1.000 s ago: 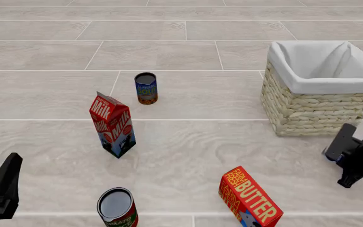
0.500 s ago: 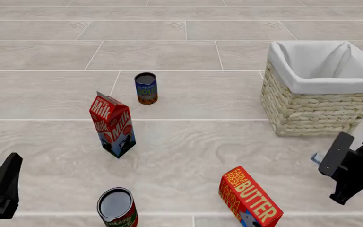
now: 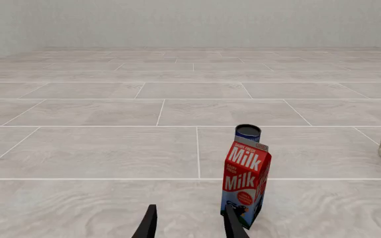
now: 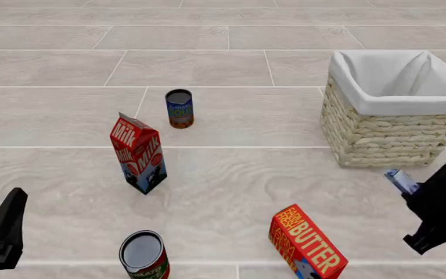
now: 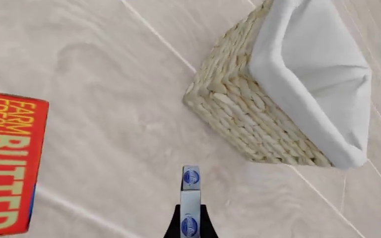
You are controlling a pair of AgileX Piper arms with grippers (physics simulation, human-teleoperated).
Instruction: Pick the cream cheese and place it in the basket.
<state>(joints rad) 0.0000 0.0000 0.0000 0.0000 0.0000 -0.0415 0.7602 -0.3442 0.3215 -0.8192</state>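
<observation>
cream cheese clamped in right gripper, lifted near the basket

cream cheese (image 5: 190, 198) pinched edge-on between the right gripper (image 5: 189, 224) fingers, held above the floor just near-side of the basket (image 4: 382, 131), not touching it; in the front view only one end of the box (image 4: 401, 180) peeking out past the dark arm. dark blue oval marks on the thin edge, wording too small to read. basket at far right, white lining folded over the rim, right side cut off by the frame.

butter box (image 4: 306, 241) tilted at near centre-right, reading "farm fresh butter", well left of the right gripper (image 4: 428, 203). milk carton (image 4: 139, 153) upright at centre-left, "milk" in white on red. soup can (image 4: 179, 108) farther back, label unreadable. second can (image 4: 144, 254) at the near edge, partly cut off.

left gripper (image 3: 189, 223) low at near left, fingers apart, holding nothing, milk carton just beyond them.
</observation>
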